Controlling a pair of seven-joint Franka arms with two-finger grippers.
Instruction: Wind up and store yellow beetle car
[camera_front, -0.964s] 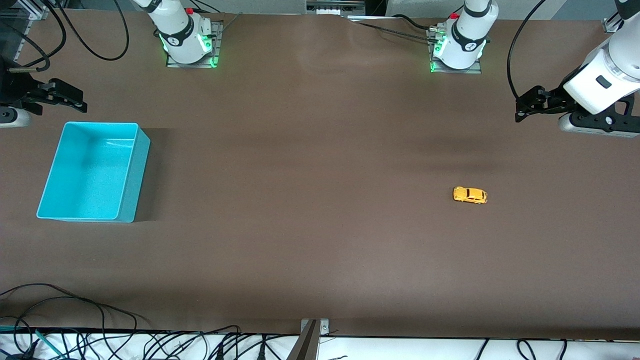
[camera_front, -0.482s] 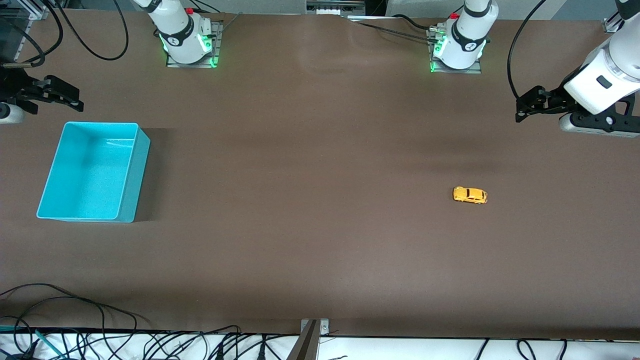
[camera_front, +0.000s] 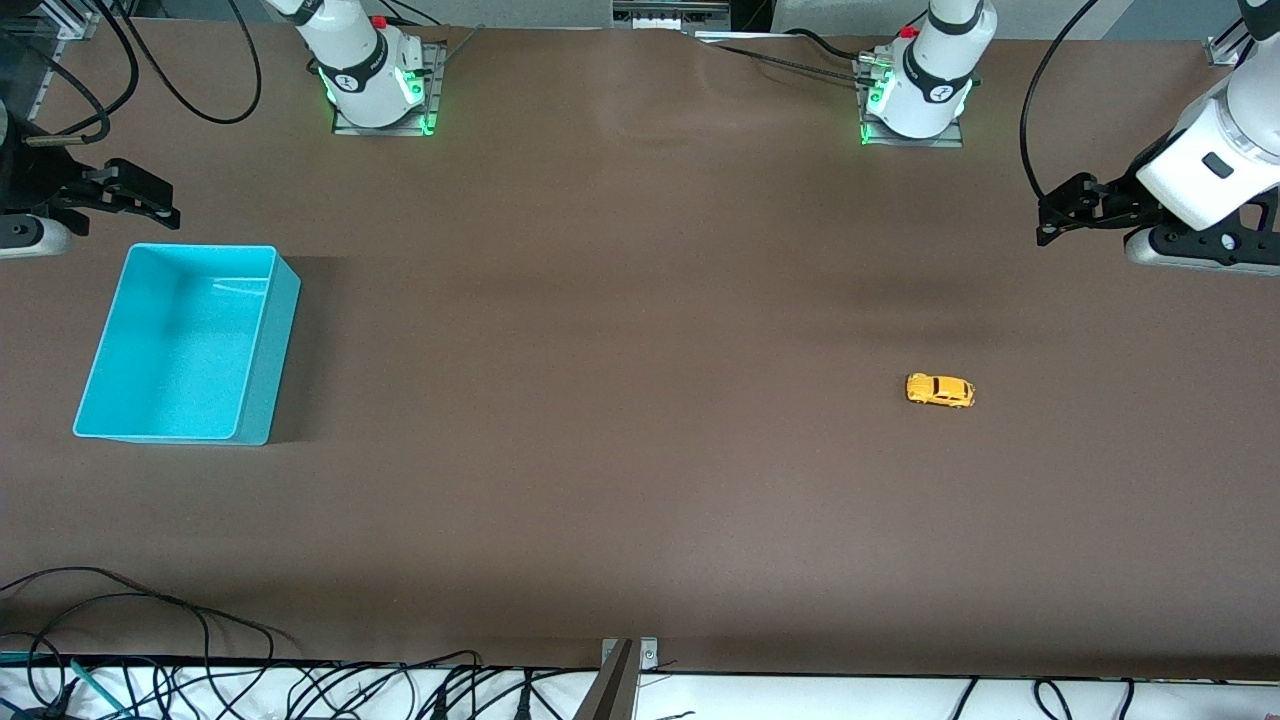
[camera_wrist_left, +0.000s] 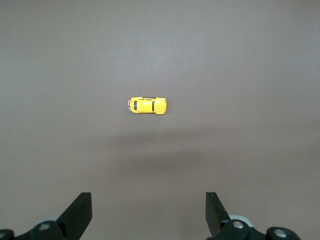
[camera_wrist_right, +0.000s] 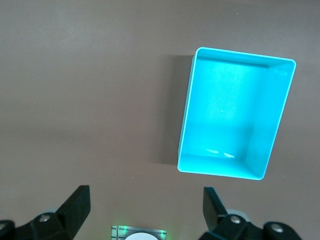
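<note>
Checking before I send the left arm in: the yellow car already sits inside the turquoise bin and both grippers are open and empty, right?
Not quite. The yellow car is not in the turquoise bin; it sits on the bare table toward the left arm's end, as the front view shows, and the bin is empty. The rest holds: the left gripper and right gripper are open and empty.

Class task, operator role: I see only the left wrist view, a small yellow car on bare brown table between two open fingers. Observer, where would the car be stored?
Observer: In a turquoise bin toward the right arm's end of the table; the yellow beetle car sits toward the left arm's end.
Operator: Anything in the bin?
Observer: No, the right wrist view shows it empty.
Operator: Where is the right gripper?
Observer: The right gripper hangs open over the table, beside the bin's edge farther from the front camera.
Operator: And mine?
Observer: The left gripper is open over the table's end, off from the car.
</note>
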